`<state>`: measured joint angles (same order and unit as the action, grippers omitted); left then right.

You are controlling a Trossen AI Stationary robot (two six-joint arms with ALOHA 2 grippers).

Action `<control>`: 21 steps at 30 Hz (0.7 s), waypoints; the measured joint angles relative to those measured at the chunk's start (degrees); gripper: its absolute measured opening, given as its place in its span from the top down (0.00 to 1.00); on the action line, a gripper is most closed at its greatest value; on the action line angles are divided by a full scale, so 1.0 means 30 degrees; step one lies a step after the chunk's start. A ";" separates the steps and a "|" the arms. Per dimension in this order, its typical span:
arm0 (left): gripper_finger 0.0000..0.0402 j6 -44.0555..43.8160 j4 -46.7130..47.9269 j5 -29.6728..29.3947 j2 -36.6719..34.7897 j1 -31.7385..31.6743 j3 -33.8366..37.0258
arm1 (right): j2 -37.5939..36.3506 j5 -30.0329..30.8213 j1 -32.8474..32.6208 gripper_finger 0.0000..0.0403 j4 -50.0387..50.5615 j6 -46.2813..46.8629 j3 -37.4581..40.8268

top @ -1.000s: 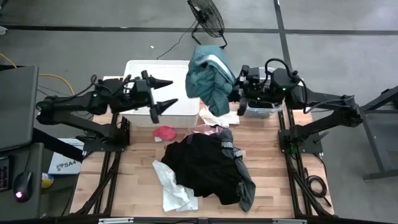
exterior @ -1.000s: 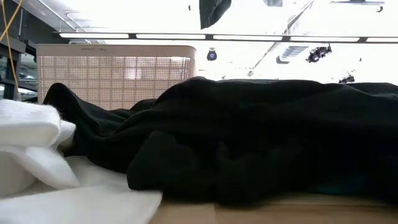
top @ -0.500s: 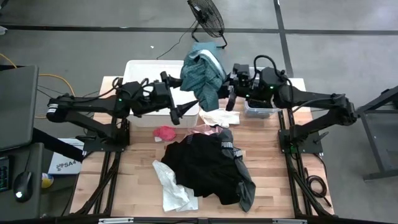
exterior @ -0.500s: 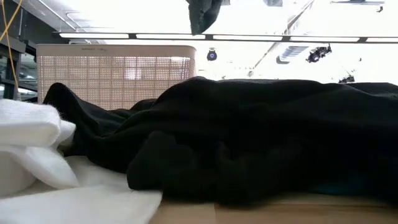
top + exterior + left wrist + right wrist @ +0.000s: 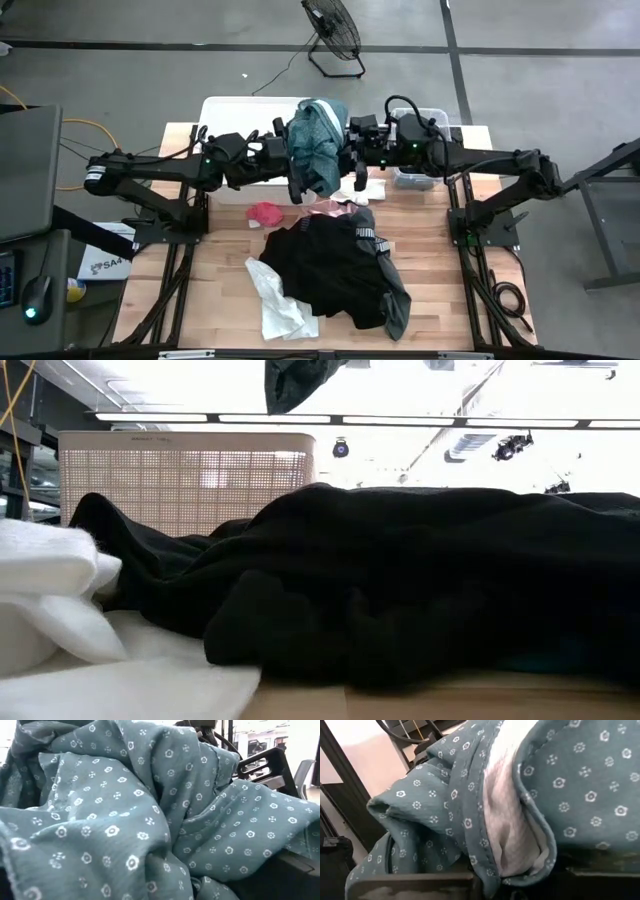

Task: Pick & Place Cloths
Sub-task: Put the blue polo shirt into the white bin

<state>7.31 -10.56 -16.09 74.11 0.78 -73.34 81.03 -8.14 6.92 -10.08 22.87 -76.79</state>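
The right tool (image 5: pixel 352 150) was clamped on the teal flower-print garment (image 5: pixel 313 140), which hung in the air beside the white basket (image 5: pixel 232 110). The left tool (image 5: pixel 287 165), its fingers wide apart, pressed into the fabric. The risk: the loose folds could catch the basket rim, or the garment could drop on the black cloths (image 5: pixel 335 265) on the desk (image 5: pixel 430 250) if the right tool let go early.

The teal-green cloth (image 5: pixel 315 140) and the right claw have moved left, toward the basket (image 5: pixel 232 108), and the left claw has moved right.
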 joint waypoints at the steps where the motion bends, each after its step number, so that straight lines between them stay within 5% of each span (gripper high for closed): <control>1: 0.10 -0.0001 0.0006 0.0024 0.0000 0.0000 -0.0001 | 0.0000 0.0006 0.0000 0.91 -0.0001 -0.0006 0.0000; 5: 0.24 -0.0320 0.0080 0.0008 0.0000 -0.0015 -0.0004 | 0.0000 -0.0016 0.0010 0.91 0.0008 -0.0036 0.0000; 14: 0.75 -0.1048 0.0596 0.0245 -0.0279 -0.0002 -0.0067 | 0.0000 -0.0337 0.0018 0.91 0.0137 -0.0033 0.0015; 18: 0.80 -0.1029 0.0846 0.0554 -0.0510 -0.0022 -0.0067 | 0.0000 -0.0264 0.0129 0.90 0.0245 -0.0038 0.0015; 21: 0.81 -0.1045 0.1467 0.0728 -0.0825 -0.0007 -0.0052 | 0.0044 0.0025 0.0102 0.78 0.0261 -0.0036 0.0015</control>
<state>4.18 -6.16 -13.90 71.63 0.75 -73.49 81.17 -8.06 7.22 -9.30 22.76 -76.75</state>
